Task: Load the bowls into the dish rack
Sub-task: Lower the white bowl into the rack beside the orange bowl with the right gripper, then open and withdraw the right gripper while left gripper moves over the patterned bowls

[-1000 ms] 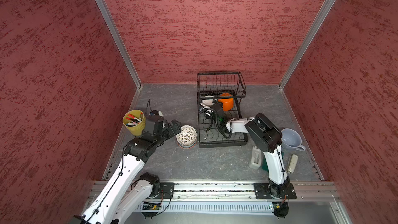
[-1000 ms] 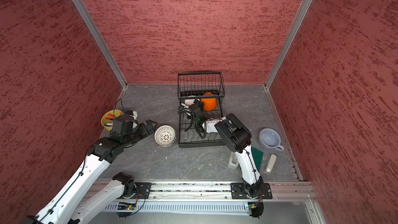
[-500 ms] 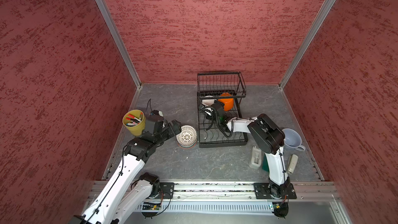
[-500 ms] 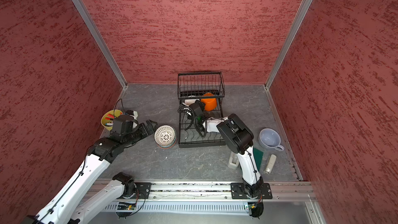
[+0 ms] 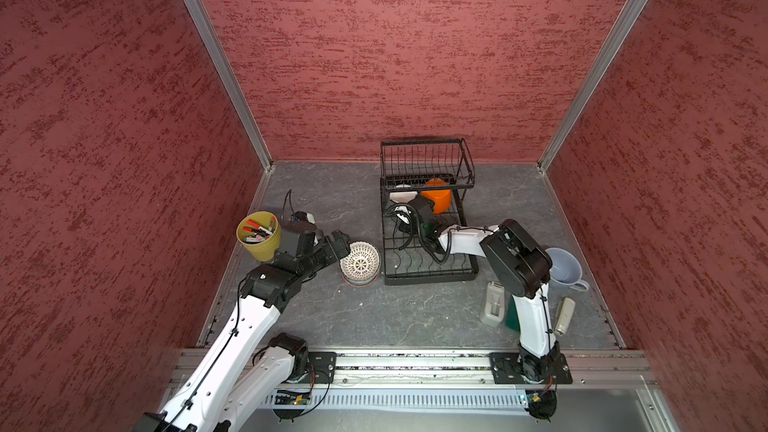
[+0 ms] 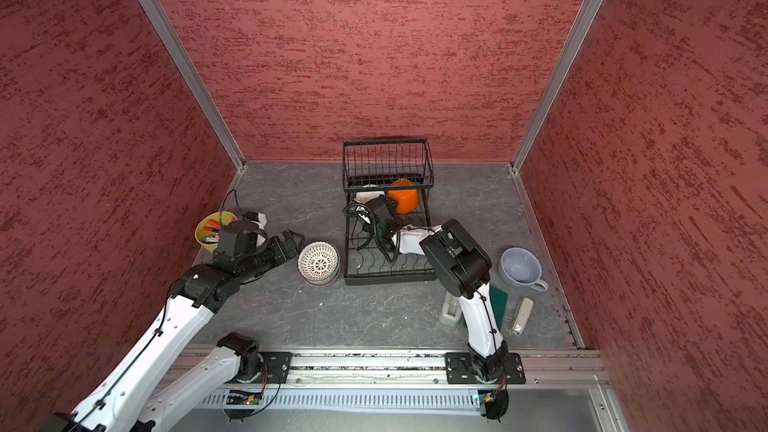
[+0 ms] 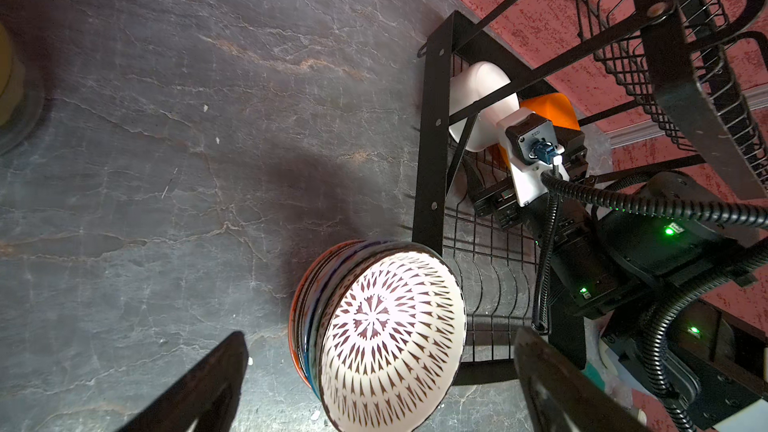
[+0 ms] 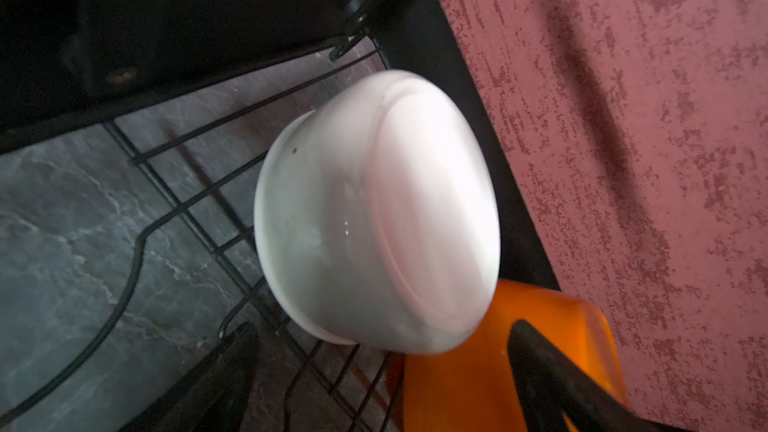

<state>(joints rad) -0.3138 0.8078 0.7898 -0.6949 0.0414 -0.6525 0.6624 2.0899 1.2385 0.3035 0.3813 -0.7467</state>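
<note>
The black wire dish rack (image 5: 430, 278) (image 6: 390, 278) stands at the back middle in both top views. An orange bowl (image 5: 437, 200) (image 6: 404, 200) and a plain white bowl (image 5: 401, 193) (image 6: 369, 193) lie in its base under the raised basket. In the right wrist view the white bowl (image 8: 374, 209) is bottom-up and tilted against the orange bowl (image 8: 469, 376). My right gripper (image 5: 409, 211) (image 8: 384, 326) is open just short of them, holding nothing. A stack of patterned bowls (image 5: 360, 261) (image 6: 319, 261) (image 7: 390, 338) sits on the table left of the rack. My left gripper (image 5: 340, 243) (image 7: 380, 336) stands open at its rim.
A yellow-green cup of markers (image 5: 259, 234) (image 6: 210, 231) stands behind the left arm. Right of the rack are a blue-grey mug (image 5: 563, 268), a grey block (image 5: 492, 309), a green sponge (image 6: 498, 305) and a pale stapler-like thing (image 5: 565, 315). Red walls close in three sides.
The right arm's elbow has shifted slightly to the right while its gripper stays in the rack. The left arm and the bowls have not visibly moved.
</note>
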